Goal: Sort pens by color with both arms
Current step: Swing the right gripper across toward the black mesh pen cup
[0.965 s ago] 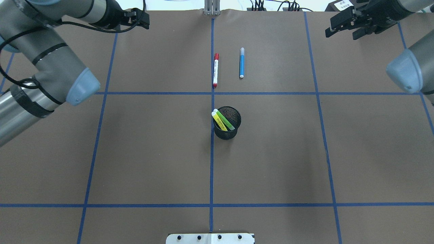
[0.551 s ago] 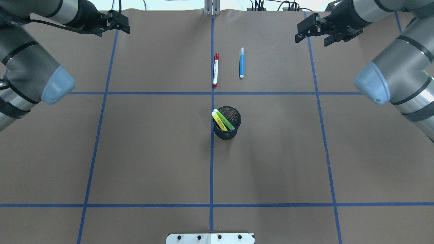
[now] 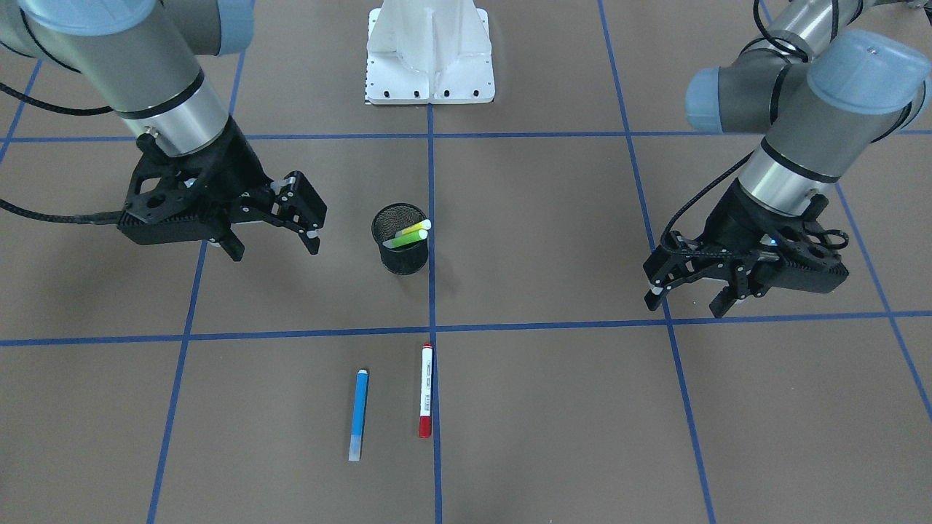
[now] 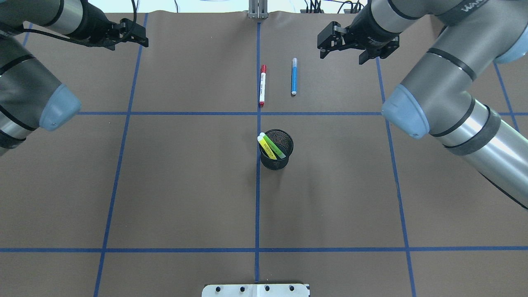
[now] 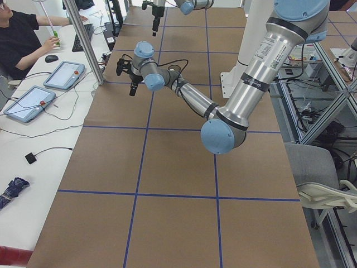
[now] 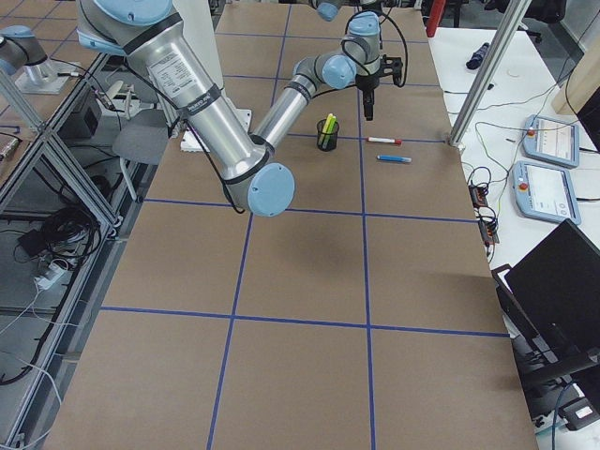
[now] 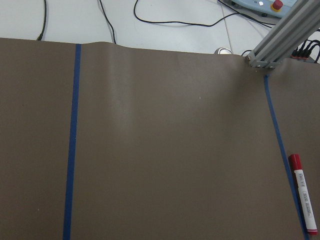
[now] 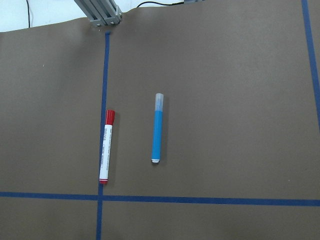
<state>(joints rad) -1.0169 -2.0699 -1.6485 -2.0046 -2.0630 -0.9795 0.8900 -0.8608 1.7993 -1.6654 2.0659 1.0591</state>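
A blue pen (image 4: 294,76) (image 3: 358,413) (image 8: 158,129) and a white pen with a red cap (image 4: 262,86) (image 3: 426,389) (image 7: 303,200) lie side by side at the table's far middle. A green pen (image 4: 275,147) and a yellow pen (image 4: 267,149) lean inside the black mesh cup (image 4: 274,163) (image 3: 402,260) at the centre. My right gripper (image 4: 342,53) (image 3: 275,247) hovers open and empty just right of the blue pen. Over the far left tape line, my left gripper (image 4: 142,38) (image 3: 684,300) is also open and empty.
Blue tape lines divide the brown table cover into squares. The white robot base (image 3: 429,65) (image 4: 255,290) sits at the near edge, and a metal post (image 4: 258,10) stands at the far edge. A person (image 5: 17,33) sits at a side desk with tablets (image 5: 64,75).
My right gripper has swung left from the far right corner to just beside the blue pen. The left gripper has drifted left along the far edge. The pens have not moved.
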